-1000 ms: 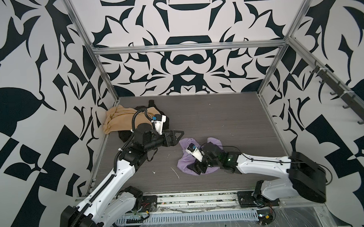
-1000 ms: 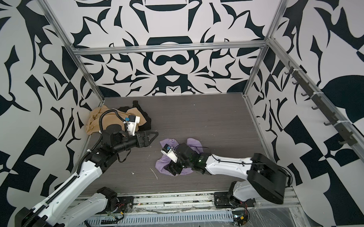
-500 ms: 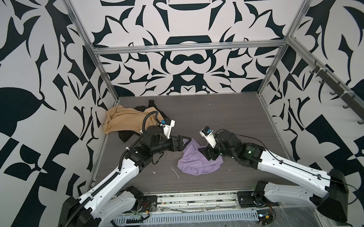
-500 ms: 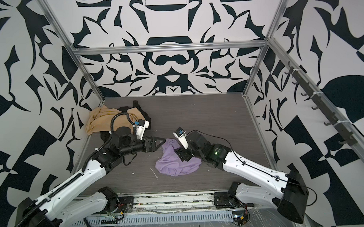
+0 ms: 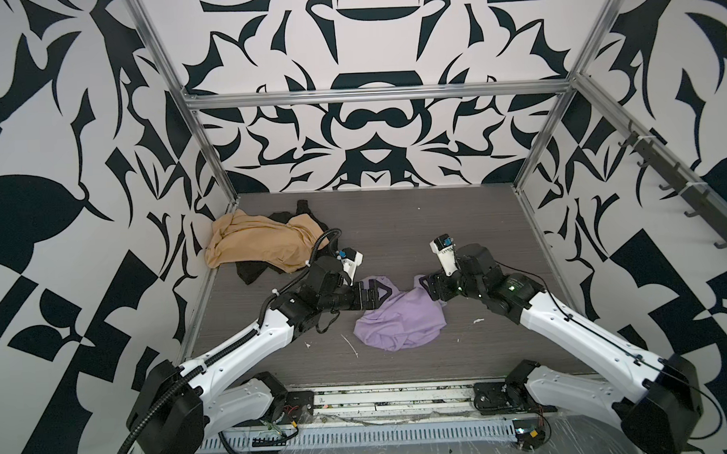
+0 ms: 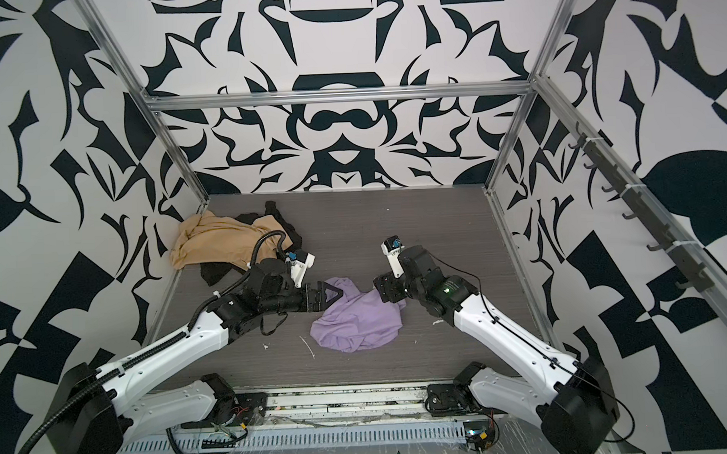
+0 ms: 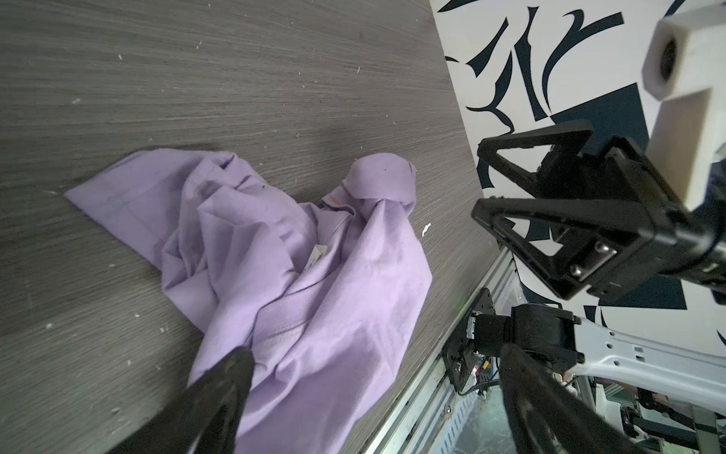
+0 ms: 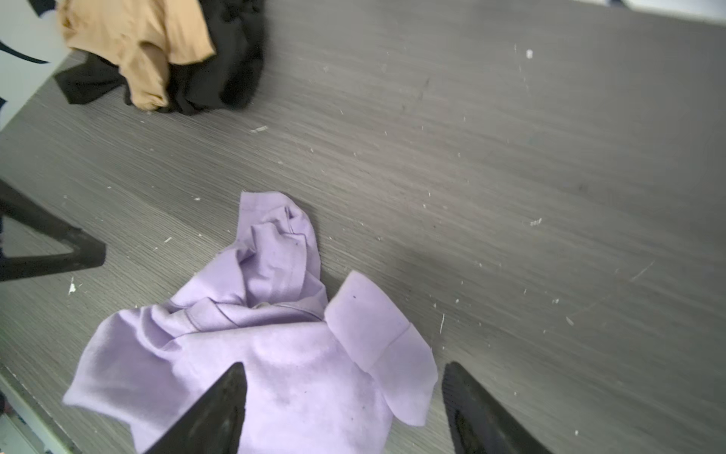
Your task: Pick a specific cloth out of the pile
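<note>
Crumpled lavender-purple fabric cloth (image 5: 402, 324) on the grey wood-grain table (image 5: 457, 216), well apart from the tan-and-black garment pile (image 5: 258, 244). It lies at 4 o'clock of my left end effector (image 5: 383, 294) and 8 o'clock of my right end effector (image 5: 428, 286). Both are spread open, empty and about equally near.

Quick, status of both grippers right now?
Left gripper: open, holding nothing.
Right gripper: open, holding nothing; the light lavender soft fabric garment lies free on the grey table.

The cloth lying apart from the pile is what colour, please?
The cloth is plain lavender; right wrist view.
</note>
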`<state>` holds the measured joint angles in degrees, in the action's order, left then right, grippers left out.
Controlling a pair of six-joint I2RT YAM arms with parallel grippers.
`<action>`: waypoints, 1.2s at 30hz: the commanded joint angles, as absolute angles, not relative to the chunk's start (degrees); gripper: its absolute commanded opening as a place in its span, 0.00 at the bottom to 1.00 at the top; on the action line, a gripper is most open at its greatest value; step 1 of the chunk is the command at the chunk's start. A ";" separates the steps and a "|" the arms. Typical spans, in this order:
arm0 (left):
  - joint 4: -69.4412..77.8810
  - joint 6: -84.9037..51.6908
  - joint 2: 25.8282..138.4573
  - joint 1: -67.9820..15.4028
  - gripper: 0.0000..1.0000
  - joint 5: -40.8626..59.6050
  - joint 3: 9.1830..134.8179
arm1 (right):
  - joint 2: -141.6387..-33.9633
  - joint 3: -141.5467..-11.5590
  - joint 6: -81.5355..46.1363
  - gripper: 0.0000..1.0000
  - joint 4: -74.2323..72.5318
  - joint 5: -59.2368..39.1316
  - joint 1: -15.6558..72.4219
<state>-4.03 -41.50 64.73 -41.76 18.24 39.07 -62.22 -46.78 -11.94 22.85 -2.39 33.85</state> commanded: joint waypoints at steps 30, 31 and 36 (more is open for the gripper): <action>1.67 -50.11 72.57 -41.75 1.00 22.52 31.28 | -79.01 -39.42 -24.48 0.77 11.11 -20.91 26.83; 2.00 -49.42 74.91 -41.75 1.00 23.21 32.02 | -78.90 -38.64 -25.24 0.76 10.33 -20.16 27.46; 3.97 -47.52 81.71 -41.76 1.00 26.41 36.02 | -77.71 -34.05 -30.23 0.74 8.11 -15.44 32.51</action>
